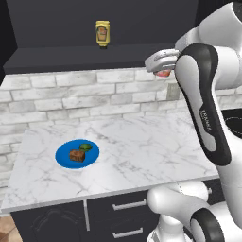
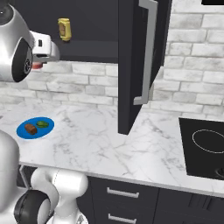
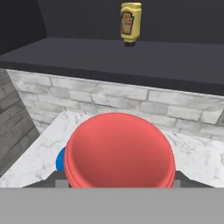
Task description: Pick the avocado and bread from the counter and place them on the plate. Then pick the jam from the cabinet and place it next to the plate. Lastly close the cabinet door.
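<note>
Currently, the jam step is in hand. You see the avocado and the bread already on the plate, which sits toward the left of the counter.

The tool is raised in front of the cabinet, at about the height of its shelf, and is closed around the jam; the red jar sits between the tips in the hand view and shows under the hand in both base views. A yellow bottle stands on the shelf.

The jar is well apart from the plate, high and to its right. By judgement, the next move calls for you to carry it left and down, then set it on bare counter just beside the plate, not on it. Release only once the base rests flat.

The door stands open; closing it comes last.
</note>
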Tool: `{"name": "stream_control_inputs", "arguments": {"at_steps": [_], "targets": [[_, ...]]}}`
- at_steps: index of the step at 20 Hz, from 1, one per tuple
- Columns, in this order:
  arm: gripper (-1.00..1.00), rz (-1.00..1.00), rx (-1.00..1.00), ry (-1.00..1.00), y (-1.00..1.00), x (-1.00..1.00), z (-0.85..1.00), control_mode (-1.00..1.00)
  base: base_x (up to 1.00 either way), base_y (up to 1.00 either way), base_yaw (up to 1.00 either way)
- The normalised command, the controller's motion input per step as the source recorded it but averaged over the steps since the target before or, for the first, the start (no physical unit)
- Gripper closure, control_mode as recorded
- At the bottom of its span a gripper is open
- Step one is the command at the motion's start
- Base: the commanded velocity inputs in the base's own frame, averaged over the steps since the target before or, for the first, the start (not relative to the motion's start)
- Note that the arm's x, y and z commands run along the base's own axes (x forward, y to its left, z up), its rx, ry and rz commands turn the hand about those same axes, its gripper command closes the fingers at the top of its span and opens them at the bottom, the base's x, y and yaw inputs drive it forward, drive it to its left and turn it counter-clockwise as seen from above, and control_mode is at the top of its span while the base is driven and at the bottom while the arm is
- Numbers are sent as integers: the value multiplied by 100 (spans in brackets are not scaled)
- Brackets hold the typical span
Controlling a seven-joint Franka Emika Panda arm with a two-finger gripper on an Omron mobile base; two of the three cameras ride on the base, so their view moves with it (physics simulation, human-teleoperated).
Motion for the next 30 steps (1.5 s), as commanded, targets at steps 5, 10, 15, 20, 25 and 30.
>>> {"name": "stream_control_inputs", "arguments": {"at_steps": [5, 10, 15, 20, 25, 30], "targets": [[100, 12, 0, 8, 0, -10, -27, -100, 0, 0, 0], [100, 15, 0, 5, 0, -1, -43, -100, 0, 0, 0], [100, 15, 0, 2, 0, 0, -50, -100, 0, 0, 0], [100, 11, 0, 0, 0, 0, -51, -100, 0, 0, 0], [100, 8, 0, 0, 0, 1, -42, -100, 0, 0, 0], [100, 6, 0, 0, 0, 9, -27, -100, 0, 0, 0]]}}
